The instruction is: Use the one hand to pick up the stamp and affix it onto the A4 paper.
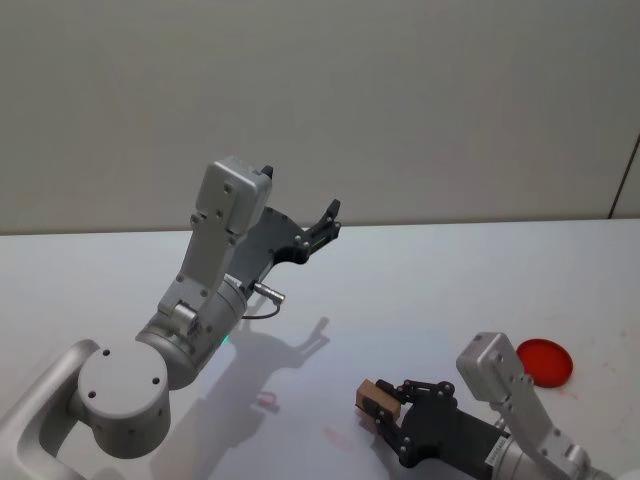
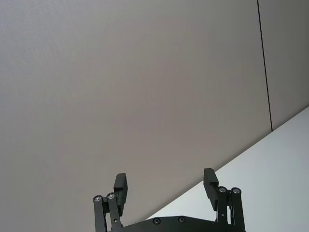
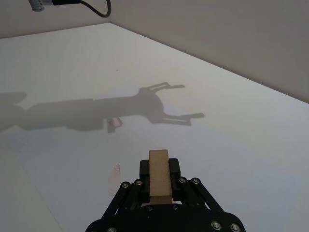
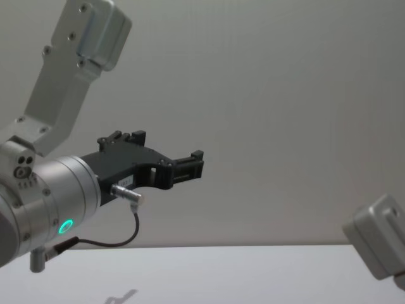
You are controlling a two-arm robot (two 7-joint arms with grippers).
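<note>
White tabletop (image 1: 450, 290) runs back to a plain grey wall. Nearest us, at the lower right of the head view, the right gripper (image 1: 381, 406) reaches toward the frame's middle with its jaws clamped on the stamp (image 1: 375, 397), pinching the light wooden block across its sides. In the right wrist view the stamp (image 3: 159, 176) stands out past the fingers (image 3: 174, 166), and we judge this leaves its printing face free to press down. We cannot tell whether it touches the surface.

Two faint red marks (image 1: 334, 435) lie on the white to the gripper's left. We cannot tell the A4 paper apart from the table beneath it. A little farther back, toward the right edge, sits a flat red disc (image 1: 543, 362), probably the ink pad, kept within that arm's reach.

Farthest, at the frame's upper middle, the left gripper (image 1: 325, 222) hangs raised with its jaws apart and empty, pointing at the wall. We take it as parked clear of the work.
</note>
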